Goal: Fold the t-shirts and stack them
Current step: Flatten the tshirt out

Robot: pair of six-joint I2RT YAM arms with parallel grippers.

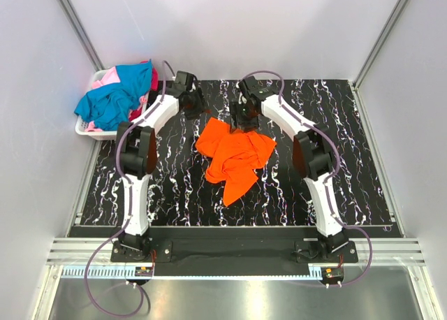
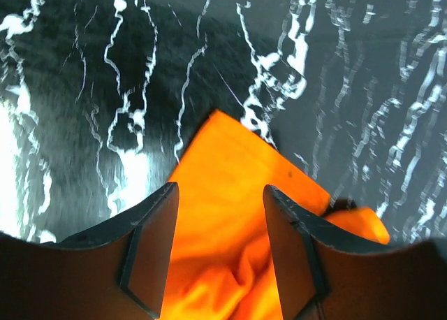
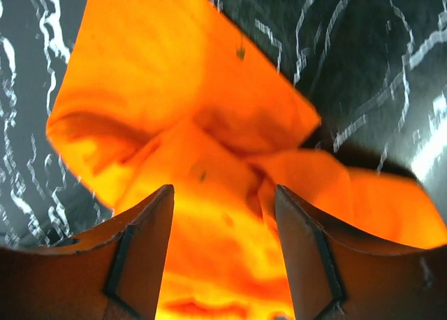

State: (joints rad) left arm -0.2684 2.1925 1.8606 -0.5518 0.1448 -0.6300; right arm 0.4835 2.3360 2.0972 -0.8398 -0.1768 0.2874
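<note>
the left gripper [image 2: 218, 194] has its two dark fingers spread apart with nothing between them, poised over a pointed corner of the crumpled vivid orange cloth t-shirt [image 2: 225, 149]; whether the tips touch the cloth i cannot tell. the right gripper [image 3: 223, 194] is likewise spread wide and empty, hanging over the bunched folds nearer the shirt's middle. in the overhead view the left gripper [image 1: 192, 103] and the right gripper [image 1: 244, 117] sit at the far edge of the orange t-shirt [image 1: 234, 156], which lies in a rumpled heap at the centre of the black, white-veined marbled tabletop [image 1: 349, 159]. i judge this the opening of the first fold: the shirt is not yet flat, so the next move calls for pinching two far corners or edges and drawing them apart to spread it. both arms stretch forward from their bases, elbows out, forearms angling inward toward each other. well apart, at the far left, a teal-blue cloth shirt [image 1: 115, 100] and a pink one [image 1: 105, 79] wait heaped in the white plastic slatted basket [image 1: 87, 129].
</note>
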